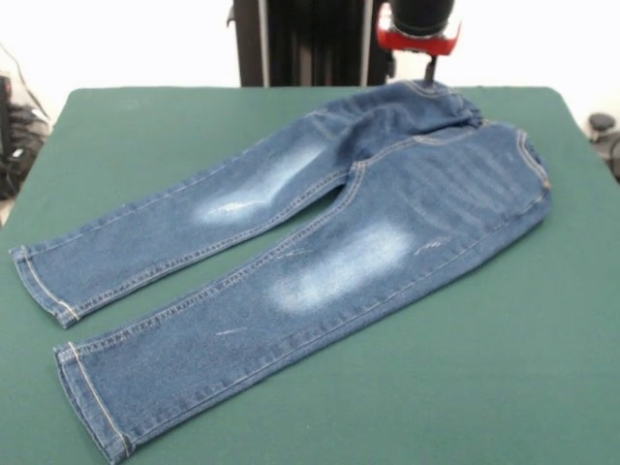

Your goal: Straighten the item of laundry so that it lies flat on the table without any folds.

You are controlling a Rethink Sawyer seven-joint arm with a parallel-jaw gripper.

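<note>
Blue jeans (320, 247) lie spread across the green desk (504, 378), legs pointing toward eight o'clock. At twelve o'clock the hand (430, 70) meets the rumpled waistband; its grip cannot be told. Cables (15, 145) sit at nine o'clock.

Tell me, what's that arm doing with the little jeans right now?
Gripper down at the jeans' waistband, jaws hidden. Jeans spread on the table, legs apart, waist end bunched. Nothing in the way.

Arm end (418, 24): black cylindrical housing with a bright red collar directly beneath it. Below the collar a slim dark gripper (430, 70) stem projects. Finger detail not resolvable, possibly one narrow blade. Above the housing, cropped out.
</note>
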